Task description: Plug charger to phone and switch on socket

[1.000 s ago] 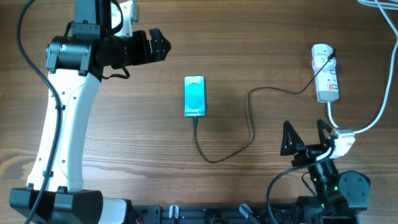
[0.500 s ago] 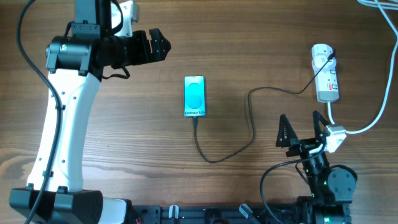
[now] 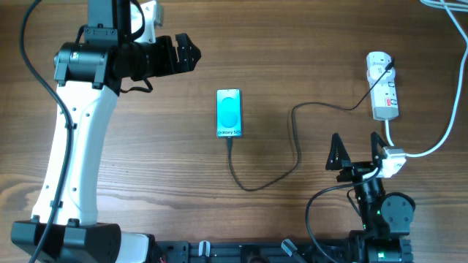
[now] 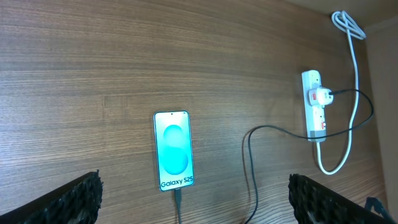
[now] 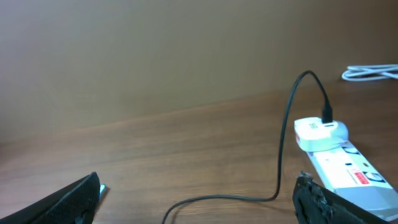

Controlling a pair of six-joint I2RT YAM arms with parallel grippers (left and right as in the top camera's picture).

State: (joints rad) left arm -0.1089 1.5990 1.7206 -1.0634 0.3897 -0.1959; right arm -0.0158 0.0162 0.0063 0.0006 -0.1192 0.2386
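Charger (image 3: 295, 140) meets phone (image 3: 229, 113) lower edge. Socket (image 3: 383, 95) far right of phone. Left gripper (image 3: 191, 52), right gripper (image 3: 357, 154): fingers apart, empty.

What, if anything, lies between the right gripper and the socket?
Only the socket's own white lead, which loops just beyond the open right gripper. The charger runs off to one side. Nothing else visible stands in the way.

The phone (image 4: 173, 158) screen reads "Galaxy S25" near its lower edge.
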